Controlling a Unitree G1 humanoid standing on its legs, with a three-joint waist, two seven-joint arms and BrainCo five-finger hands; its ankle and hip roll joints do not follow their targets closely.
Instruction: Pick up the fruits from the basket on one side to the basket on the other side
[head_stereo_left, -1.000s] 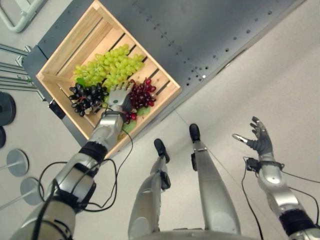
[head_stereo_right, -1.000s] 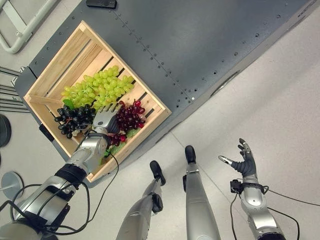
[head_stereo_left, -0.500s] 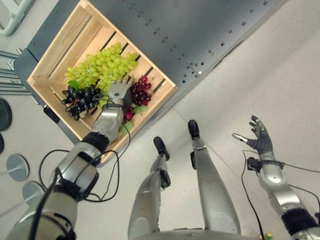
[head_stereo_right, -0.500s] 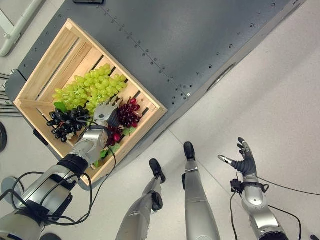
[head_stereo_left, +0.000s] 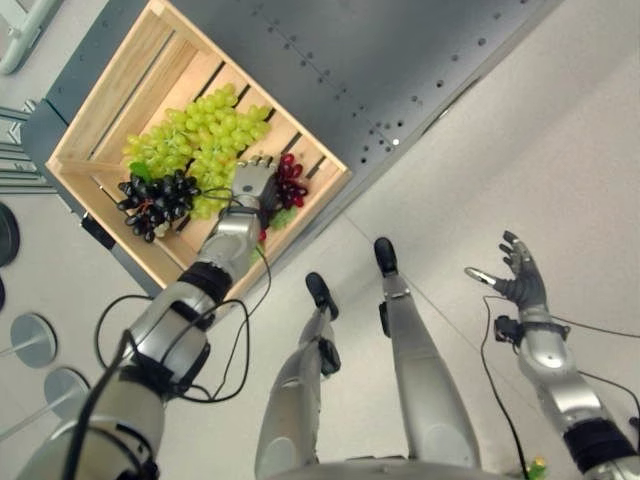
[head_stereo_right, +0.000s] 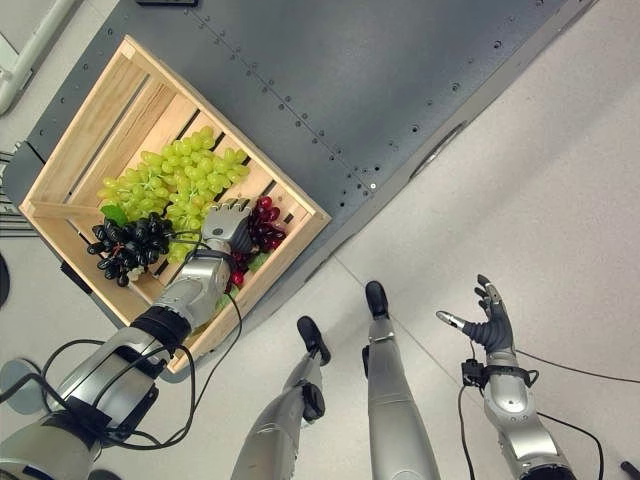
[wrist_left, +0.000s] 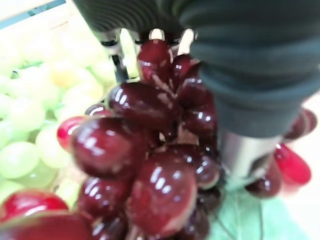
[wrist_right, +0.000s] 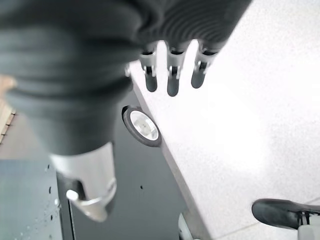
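Note:
A wooden crate (head_stereo_left: 100, 80) on the dark grey table holds a large bunch of green grapes (head_stereo_left: 205, 130), a black bunch (head_stereo_left: 155, 198) at its near left and a red bunch (head_stereo_left: 292, 180) by its near right corner. My left hand (head_stereo_left: 250, 188) lies on the red grapes (wrist_left: 150, 150), which press against its palm between the curled fingers and the thumb. My right hand (head_stereo_left: 520, 280) hangs open over the floor at the lower right, far from the crate, its fingers (wrist_right: 172, 75) straight and holding nothing.
The grey perforated table (head_stereo_left: 380, 60) runs diagonally across the upper view, and its edge passes just right of the crate. Pale floor lies to the right. Round stand bases (head_stereo_left: 30, 330) and metal bars (head_stereo_left: 20, 20) stand at the left.
My left hand has slid from between the black and red bunches onto the red grapes, and its fingers have curled. The camera has shifted a little. The right hand has not moved.

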